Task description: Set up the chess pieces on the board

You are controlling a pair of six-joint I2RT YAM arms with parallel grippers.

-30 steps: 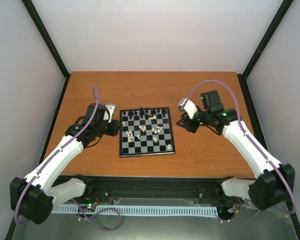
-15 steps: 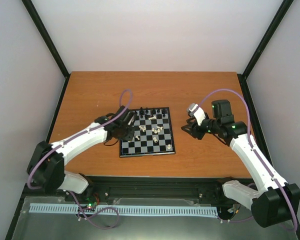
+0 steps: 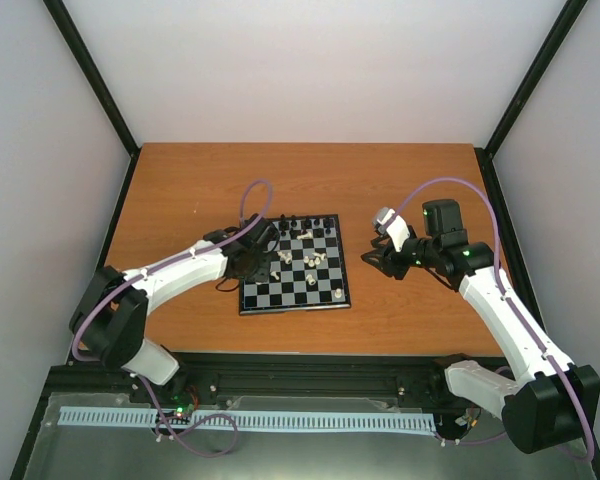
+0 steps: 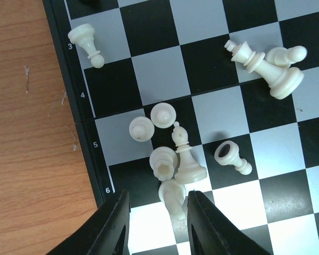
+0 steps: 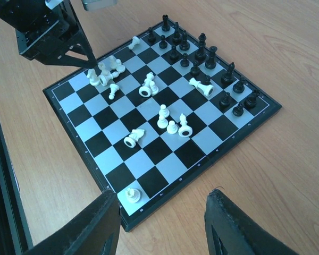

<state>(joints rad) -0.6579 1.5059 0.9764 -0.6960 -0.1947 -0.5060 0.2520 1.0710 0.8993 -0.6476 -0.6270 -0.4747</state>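
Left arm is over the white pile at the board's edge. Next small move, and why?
Probably close the left end effector gently on the toppled white piece. That piece lies between the fingers, and the jaws straddle it but stand apart. A larger white piece and another fallen one crowd it on the board.

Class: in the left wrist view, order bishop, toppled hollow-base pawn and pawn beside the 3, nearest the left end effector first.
1. Bishop, lower centre.
2. Toppled pawn, right.
3. Pawn beside the 3, top left.

Wooden table [image 3: 180,190] carries the board [image 3: 290,297], seemingly flat.
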